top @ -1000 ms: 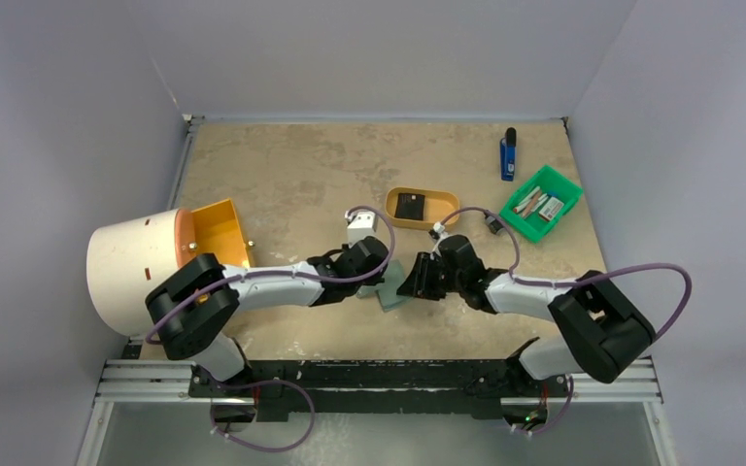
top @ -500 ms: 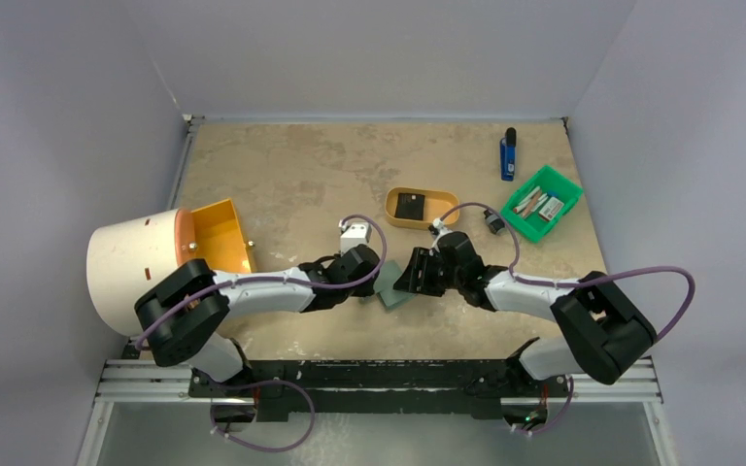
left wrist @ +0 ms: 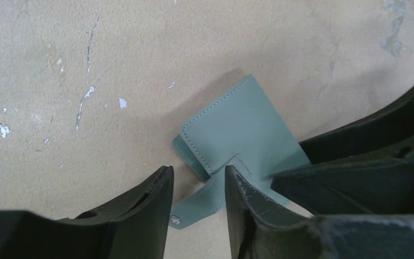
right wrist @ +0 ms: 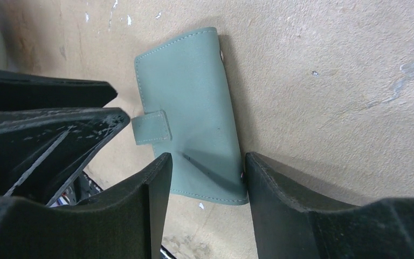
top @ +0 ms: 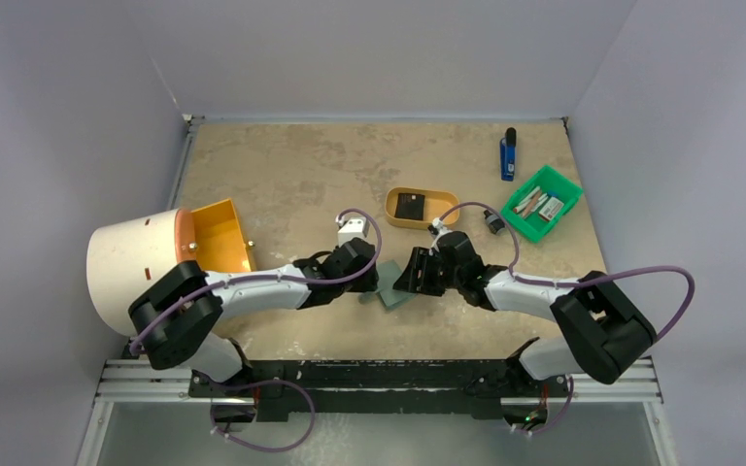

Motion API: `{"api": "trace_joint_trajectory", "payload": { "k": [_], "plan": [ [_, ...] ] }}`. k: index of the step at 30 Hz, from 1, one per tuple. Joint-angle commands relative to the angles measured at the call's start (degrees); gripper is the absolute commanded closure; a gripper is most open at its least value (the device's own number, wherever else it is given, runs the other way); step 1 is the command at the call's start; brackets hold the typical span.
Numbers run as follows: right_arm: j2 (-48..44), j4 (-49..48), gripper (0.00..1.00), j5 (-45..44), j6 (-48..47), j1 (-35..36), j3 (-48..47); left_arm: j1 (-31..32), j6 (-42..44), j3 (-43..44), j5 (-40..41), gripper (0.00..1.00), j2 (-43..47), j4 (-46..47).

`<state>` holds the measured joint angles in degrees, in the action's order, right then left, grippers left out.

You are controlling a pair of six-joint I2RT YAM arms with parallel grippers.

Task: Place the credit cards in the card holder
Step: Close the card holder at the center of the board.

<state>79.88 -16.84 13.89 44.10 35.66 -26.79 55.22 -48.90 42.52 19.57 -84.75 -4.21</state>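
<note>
Since a second ago the left arm has drawn back a little toward its own side and its jaws have parted, while the right arm has barely shifted. Seen from above, a tan table (top: 282, 175) carries two arms reaching in from the near edge and meeting near the middle, both stretched low, forearms angled toward each other. Between them lies the card holder (top: 387, 291), a small sage-green fold-over wallet, flat on the table and folded shut. The left gripper (top: 364, 280) comes at it from the left, the right gripper (top: 410, 282) from the right; the left is just beside it, the right has hold of it. In the right wrist view the card holder (right wrist: 188, 97) runs lengthwise away from the right gripper (right wrist: 205, 159), whose fingers stand apart on either side of its near short end, gripping it by its edges. The snap tab (right wrist: 151, 127) sticks out sideways from one long edge, toward the left arm. In the left wrist view that snap tab (left wrist: 205, 202) lies loose and unfastened in the gap of the left gripper (left wrist: 197, 175), whose fingers are moderately apart and hold nothing. The coming move likely turns on this: the tab points at the left gripper, so that side seems best placed to lift the flap while the right steadies the body. What look like the credit cards (top: 544, 204) wait in the orange tray just beyond the grippers.
</note>
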Motion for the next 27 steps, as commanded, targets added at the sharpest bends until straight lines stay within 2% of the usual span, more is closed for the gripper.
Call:
{"api": "trace_joint_trajectory", "payload": {
  "k": [1, 5, 9, 12, 19, 23, 27],
  "plan": [
    [0.68, 3.14, 0.44, -4.19, -1.26, -0.05, -0.21, -1.75, -1.05, 0.79, -3.79, 0.59, -2.28, 3.33],
    [0.23, 3.55, 0.44, -4.56, -1.34, -0.06, 0.07, -1.78, -1.22, 2.29, -3.97, 0.51, -3.73, 3.33],
    [0.03, 3.57, 0.44, -4.49, -1.3, -0.02, 0.08, -1.78, -1.28, 2.53, -4.72, 0.52, -5.29, 3.31],
    [-0.21, 3.65, 0.44, -4.61, -1.26, -0.06, 0.22, -1.72, -1.25, 2.55, -4.63, 0.61, -5.34, 3.33],
    [-0.6, 3.87, 0.44, -3.82, -0.96, -0.06, 0.34, -1.78, 0.05, 1.71, -3.12, 0.93, -6.12, 1.51],
    [-0.36, 1.7, 0.42, 0.78, 1.95, -0.08, 1.48, -1.78, 0.26, -0.08, -2.08, 1.0, -7.18, 1.6],
    [0.1, 0.76, 0.41, 2.59, 2.11, -0.23, 1.51, -1.71, 0.23, -1.6, -1.47, 1.0, -8.15, 2.36]
  ]
}}
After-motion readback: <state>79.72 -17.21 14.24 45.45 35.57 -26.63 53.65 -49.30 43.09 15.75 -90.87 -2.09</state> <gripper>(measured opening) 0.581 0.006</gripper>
